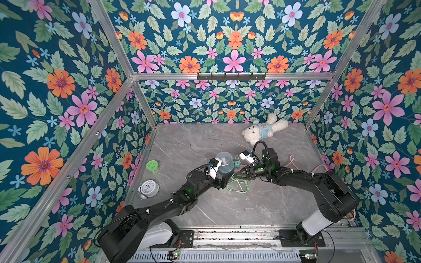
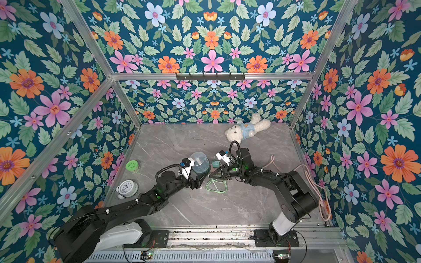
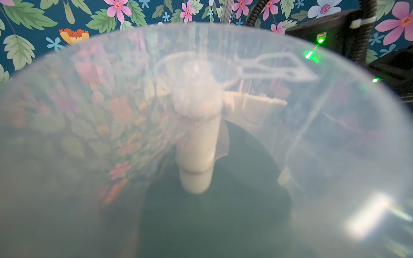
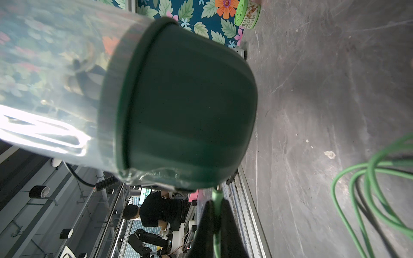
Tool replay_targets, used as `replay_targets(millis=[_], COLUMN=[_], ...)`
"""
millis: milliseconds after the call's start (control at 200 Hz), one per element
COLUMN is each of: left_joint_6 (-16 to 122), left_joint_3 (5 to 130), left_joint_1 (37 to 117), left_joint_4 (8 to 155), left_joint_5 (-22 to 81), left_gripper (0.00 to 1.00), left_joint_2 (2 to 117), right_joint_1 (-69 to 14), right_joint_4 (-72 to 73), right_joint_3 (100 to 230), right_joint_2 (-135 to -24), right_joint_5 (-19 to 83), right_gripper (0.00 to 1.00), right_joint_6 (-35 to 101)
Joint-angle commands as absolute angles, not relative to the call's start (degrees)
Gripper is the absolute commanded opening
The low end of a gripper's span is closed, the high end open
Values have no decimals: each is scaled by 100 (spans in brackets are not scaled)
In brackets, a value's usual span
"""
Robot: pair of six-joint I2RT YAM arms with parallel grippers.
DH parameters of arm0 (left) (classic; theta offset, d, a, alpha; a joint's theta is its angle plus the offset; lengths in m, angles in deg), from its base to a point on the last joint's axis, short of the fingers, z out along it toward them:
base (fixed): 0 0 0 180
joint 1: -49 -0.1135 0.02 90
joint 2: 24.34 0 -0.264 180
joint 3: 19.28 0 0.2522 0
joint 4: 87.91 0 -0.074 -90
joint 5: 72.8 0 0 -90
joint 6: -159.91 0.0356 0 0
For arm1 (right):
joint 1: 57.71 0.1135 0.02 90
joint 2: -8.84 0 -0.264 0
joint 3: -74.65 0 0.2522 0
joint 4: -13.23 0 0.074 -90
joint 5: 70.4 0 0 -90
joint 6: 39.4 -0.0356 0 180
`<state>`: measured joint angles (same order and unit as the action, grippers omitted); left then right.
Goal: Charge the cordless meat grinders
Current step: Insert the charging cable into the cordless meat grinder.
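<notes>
The cordless meat grinder has a clear bluish dome over a dark teal-green base. It is held up over mid-table in both top views. My left gripper reaches in from the near left, its jaws wide round the grinder's lower part. In the left wrist view the dome fills the frame, with a pale shaft inside, and the jaws are hidden. My right gripper is shut on the plug of a green cable. The plug's tip touches the lower edge of the base.
The cable's loops lie just in front of the grinder. A teal plug adapter sits to its right. A green jar and a white alarm clock are at the left wall. A teddy bear lies at the back and a pink cable along the right wall.
</notes>
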<state>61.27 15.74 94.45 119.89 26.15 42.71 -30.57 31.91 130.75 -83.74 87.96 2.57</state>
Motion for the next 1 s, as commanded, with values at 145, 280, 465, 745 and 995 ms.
replay_targets(millis=[145, 280, 465, 745, 995], left_joint_6=[6143, 6101, 6113, 6027, 5949], left_joint_3=[1530, 1573, 1670, 1597, 1421], left_joint_1=[9591, 9585, 9550, 9457, 9436], left_joint_4=[11460, 11282, 11165, 11156, 11401], left_joint_5=[3559, 3123, 2867, 2739, 2237], left_gripper=[58, 58, 58, 58, 58], left_joint_2=[4273, 4283, 4310, 4118, 3829], right_joint_1=[-3056, -3055, -3029, -3029, -3022], right_joint_4=[4250, 3898, 3270, 2846, 2797], right_joint_3=[13137, 13121, 13036, 12851, 12602], right_joint_2=[-8249, -8141, -7878, -7653, -7492], right_joint_5=[8100, 8043, 7974, 7845, 7787], right_gripper=[6, 17, 31, 37, 42], right_joint_6=[350, 543, 935, 1219, 1151])
